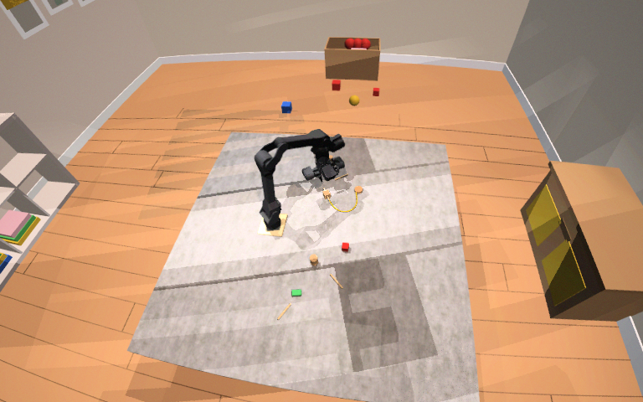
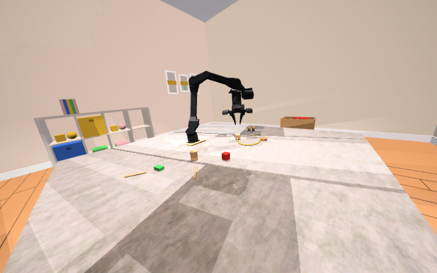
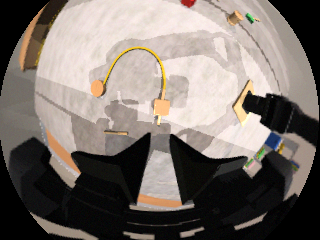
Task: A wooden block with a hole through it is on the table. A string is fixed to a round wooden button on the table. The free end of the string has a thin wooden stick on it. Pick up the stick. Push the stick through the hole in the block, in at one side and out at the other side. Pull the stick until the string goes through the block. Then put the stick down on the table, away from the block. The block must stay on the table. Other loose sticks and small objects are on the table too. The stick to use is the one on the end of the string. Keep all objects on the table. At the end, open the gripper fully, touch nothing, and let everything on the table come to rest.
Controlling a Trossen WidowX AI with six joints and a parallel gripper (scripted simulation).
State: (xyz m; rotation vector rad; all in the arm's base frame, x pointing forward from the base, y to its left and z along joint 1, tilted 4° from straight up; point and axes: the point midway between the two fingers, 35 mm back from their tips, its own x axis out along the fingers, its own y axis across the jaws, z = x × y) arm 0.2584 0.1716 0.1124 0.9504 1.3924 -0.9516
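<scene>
The wooden block (image 1: 326, 193) (image 2: 237, 136) (image 3: 161, 107) sits on the table. In the wrist view the stick (image 3: 159, 121) lies in its hole, with a short end showing on the gripper's side and a piece on the opposite side, where the string joins it. The yellow string (image 1: 344, 211) (image 2: 248, 144) (image 3: 139, 48) curves from there to the round button (image 1: 358, 188) (image 2: 263, 138) (image 3: 97, 88). My gripper (image 2: 237, 123) (image 3: 160, 136) is partly open and empty. It hangs above the table, clear of the block. Its fingertips are hidden in the top view.
A loose stick (image 1: 341, 177) (image 2: 255, 135) (image 3: 116, 133) lies near the block. Two small brown objects (image 2: 251, 128) stand beyond it. A red cube (image 1: 345, 246) (image 2: 226, 156), a wooden cylinder (image 1: 313, 259) (image 2: 193, 155), a green block (image 1: 295, 292) (image 2: 159, 167) and two more sticks lie farther off.
</scene>
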